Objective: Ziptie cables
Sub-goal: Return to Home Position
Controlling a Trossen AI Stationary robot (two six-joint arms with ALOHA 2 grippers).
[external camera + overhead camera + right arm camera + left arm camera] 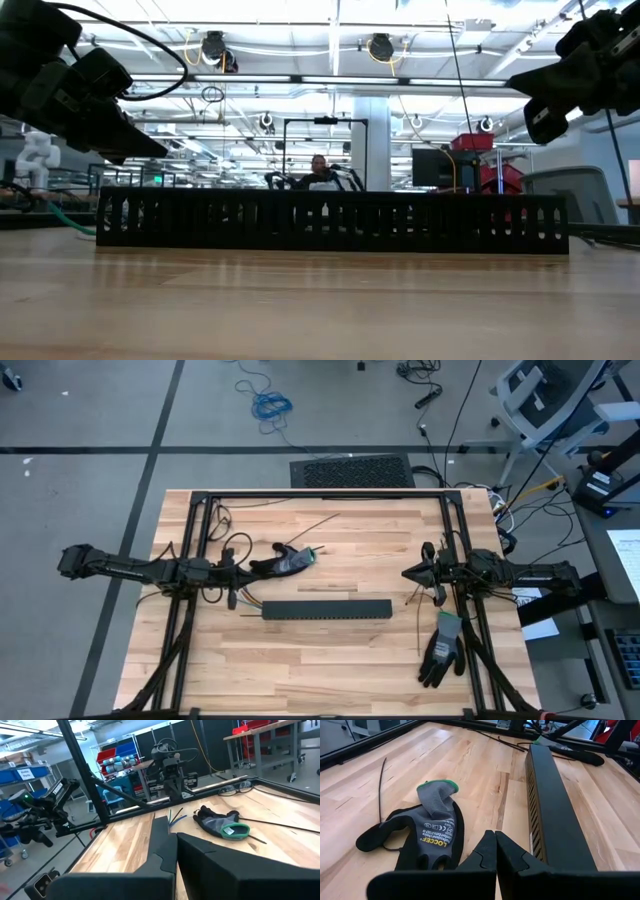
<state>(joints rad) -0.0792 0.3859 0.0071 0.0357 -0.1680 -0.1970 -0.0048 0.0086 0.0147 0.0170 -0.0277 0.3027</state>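
Left gripper pinched shut, empty, over bench's left half beside grey glove; right gripper closed on nothing, over right half | cables lie in black duct mid-bench, coloured ends poking from its left end | risk: a low left-arm swing may snag those ends or drag glove; second glove near right edge

A coiled blue cable is lying on the grey floor at twelve o'clock, an office chair standing at two. Ceiling lamps are glowing overhead.
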